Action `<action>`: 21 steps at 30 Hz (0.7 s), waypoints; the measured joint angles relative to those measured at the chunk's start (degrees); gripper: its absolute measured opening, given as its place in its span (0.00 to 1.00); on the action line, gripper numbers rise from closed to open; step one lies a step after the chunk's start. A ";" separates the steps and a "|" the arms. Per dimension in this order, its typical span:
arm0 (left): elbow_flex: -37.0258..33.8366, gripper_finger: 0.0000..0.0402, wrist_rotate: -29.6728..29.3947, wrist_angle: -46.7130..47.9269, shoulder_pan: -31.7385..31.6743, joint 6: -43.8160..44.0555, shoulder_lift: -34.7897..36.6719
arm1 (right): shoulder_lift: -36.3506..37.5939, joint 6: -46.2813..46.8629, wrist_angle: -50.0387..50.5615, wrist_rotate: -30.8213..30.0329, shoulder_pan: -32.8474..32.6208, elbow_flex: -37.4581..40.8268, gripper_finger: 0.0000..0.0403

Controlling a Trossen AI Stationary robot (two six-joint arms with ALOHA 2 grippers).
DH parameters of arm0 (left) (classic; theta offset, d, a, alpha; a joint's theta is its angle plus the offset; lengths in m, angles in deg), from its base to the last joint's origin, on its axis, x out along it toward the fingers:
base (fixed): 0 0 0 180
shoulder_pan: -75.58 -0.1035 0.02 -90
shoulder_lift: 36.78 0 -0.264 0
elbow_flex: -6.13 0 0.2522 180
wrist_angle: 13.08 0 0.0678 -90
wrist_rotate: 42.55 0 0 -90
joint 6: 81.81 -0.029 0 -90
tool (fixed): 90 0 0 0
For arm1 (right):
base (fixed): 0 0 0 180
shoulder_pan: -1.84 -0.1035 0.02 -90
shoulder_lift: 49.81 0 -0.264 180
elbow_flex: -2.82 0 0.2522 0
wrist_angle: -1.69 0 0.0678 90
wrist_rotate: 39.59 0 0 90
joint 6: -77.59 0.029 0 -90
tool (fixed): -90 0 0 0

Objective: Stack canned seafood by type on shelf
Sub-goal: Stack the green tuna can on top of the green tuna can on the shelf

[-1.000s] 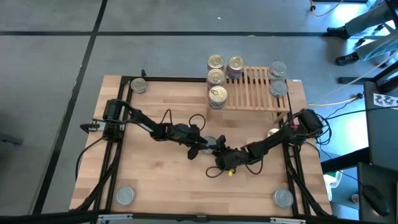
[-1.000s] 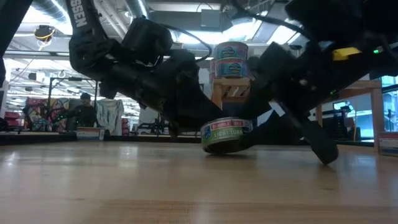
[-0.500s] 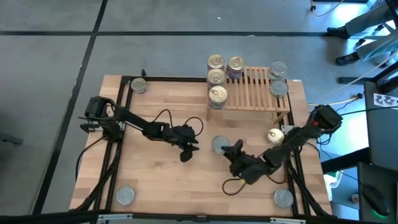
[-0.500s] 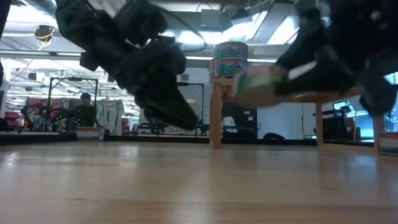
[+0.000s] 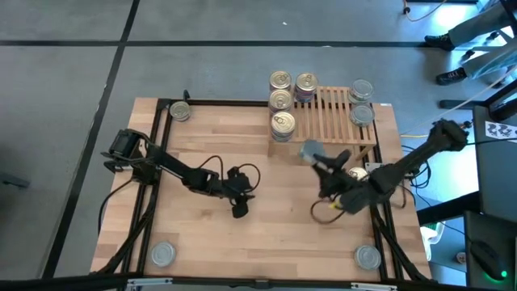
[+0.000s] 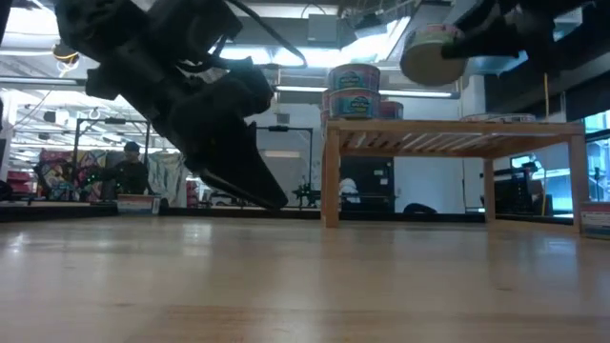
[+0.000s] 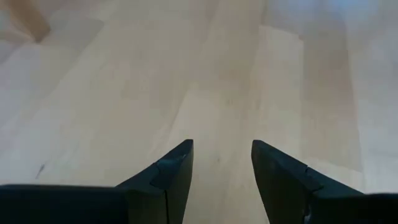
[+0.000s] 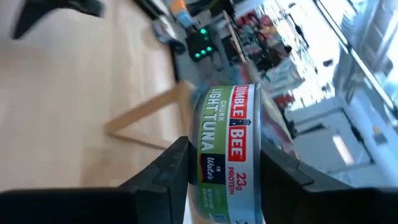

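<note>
My right gripper (image 5: 317,158) is shut on a silver-topped can of canned seafood (image 5: 309,150), labelled light tuna (image 8: 227,155), high in the air just in front of the shelf (image 5: 335,121). In the low view this can (image 6: 434,52) hangs above the slat top (image 6: 457,126). Gold-topped cans (image 5: 280,100) stand in stacks at the shelf's left end, silver-topped cans (image 5: 362,113) at its right end. My left gripper (image 5: 241,208) hangs open above bare wood at mid-table, with nothing between its fingers (image 7: 177,168). My right gripper pinches the can between its two fingers (image 8: 174,171), one on each flat end, with the labelled wall (image 8: 217,177) facing the wrist. The fingers come at it nearly level from the table's near right. The can is tilted and lifted clear of table and shelf.
Single cans lie on the tabletop: a gold-topped one (image 5: 180,111) at the far left, silver-topped ones at the near left (image 5: 164,255) and near right (image 5: 368,257), and a gold-topped one (image 5: 356,175) under my right arm. Cables trail across the wood.
My right gripper has carried the can from the table's middle, where it stood tipped on its rim, up and toward the shelf at the far right; the can is now lifted clear. My left gripper has drawn back toward the table's left.
</note>
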 joint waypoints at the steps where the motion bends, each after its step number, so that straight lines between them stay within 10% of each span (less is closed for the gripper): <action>1: 0.00 0.40 -0.86 0.04 0.17 0.41 0.00 | 2.00 -0.04 0.95 -0.04 0.71 0.02 0.35; 13: 0.02 0.40 -2.80 0.09 0.74 0.07 0.02 | 13.43 -1.71 16.79 -5.79 14.82 -11.82 0.35; 21: 0.07 0.40 -2.80 0.64 0.72 -0.06 0.02 | 12.48 13.31 35.62 8.78 27.56 -22.46 0.35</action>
